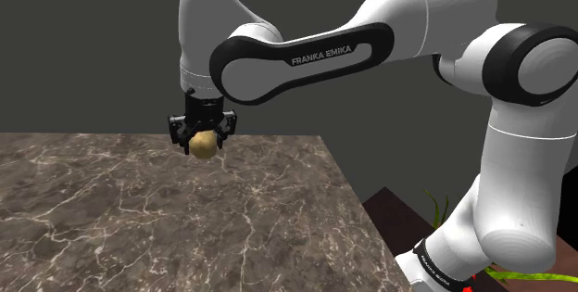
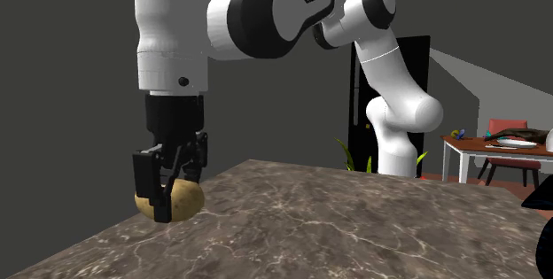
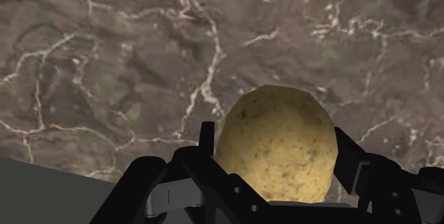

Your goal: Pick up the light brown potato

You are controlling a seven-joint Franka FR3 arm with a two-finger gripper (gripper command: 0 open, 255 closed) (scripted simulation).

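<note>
**Light brown, speckled, egg-shaped potato (image 3: 277, 144) held aloft in a pinch**

Largest first, the broad, dark brown, pale-veined, stone-look surface (image 1: 139, 234). Spreads beneath everything, with one edge close by in the wrist view and a flat grey area (image 3: 43, 190) beyond it.

Next, the white arm (image 1: 417, 21) with dark joints. Reaches across above the surface and drops its last link straight down.

At its end, the all-black two-finger hand (image 2: 174, 194). Points downward, clamped on the potato, with one of the fingers (image 3: 208, 148) pressed to each flank. Neither spread wide nor pressed together.

Smallest, the potato itself. Sits between the fingertips, with its rounded end reaching past them in the wrist view. Appears to hang clear of the surface rather than rest on it, near the surface's edge in the second exterior view. Reads as a pick all but made.

Worth watching from here:

- Could slide down out of the pinch, because of rounded, tapering skin and contact on two narrow pads only.
- Could twist or roll between the fingers under a quick swing or a sudden stop, for the same reason.
- If dropped, might roll off, given the nearby edge, and end up past the surface instead of on it.
- Likely lost on any easing of the squeeze, and possibly squirted out by a harder one on so curved a flank.
</note>
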